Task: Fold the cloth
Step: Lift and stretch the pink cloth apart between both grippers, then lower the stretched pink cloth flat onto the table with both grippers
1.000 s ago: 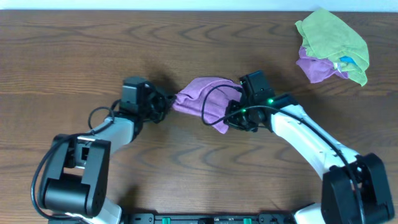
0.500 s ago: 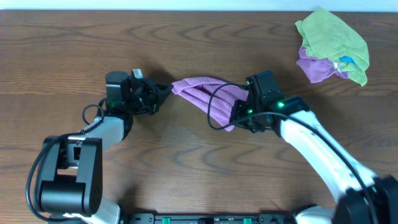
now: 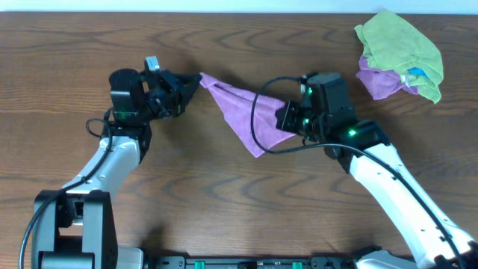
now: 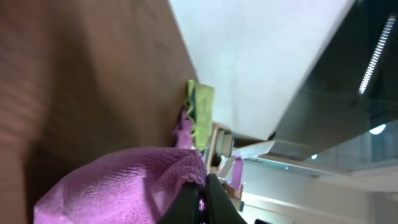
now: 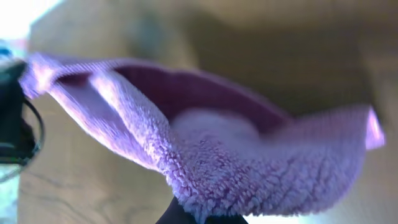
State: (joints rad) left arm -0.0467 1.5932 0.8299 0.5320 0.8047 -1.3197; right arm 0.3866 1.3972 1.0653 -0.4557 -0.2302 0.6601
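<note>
A purple fleece cloth [image 3: 243,112] hangs stretched between my two grippers, lifted off the wooden table [image 3: 224,202]. My left gripper [image 3: 196,81] is shut on its left corner; in the left wrist view the black fingertips [image 4: 203,190] pinch the cloth's hem [image 4: 124,186]. My right gripper [image 3: 287,118] is shut on the cloth's right edge; in the right wrist view the cloth [image 5: 205,149] drapes over the fingertips [image 5: 202,214] and hides most of them. A loose point of the cloth hangs down toward the table between the arms.
A heap of other cloths, green [image 3: 399,48] over purple [image 3: 377,81], lies at the table's back right corner. It also shows small and far off in the left wrist view [image 4: 198,115]. Black cables loop near the right wrist.
Both grippers have moved apart and toward the back of the table, lifting the cloth. It has gone from a bunched lump to a stretched, hanging sheet.
</note>
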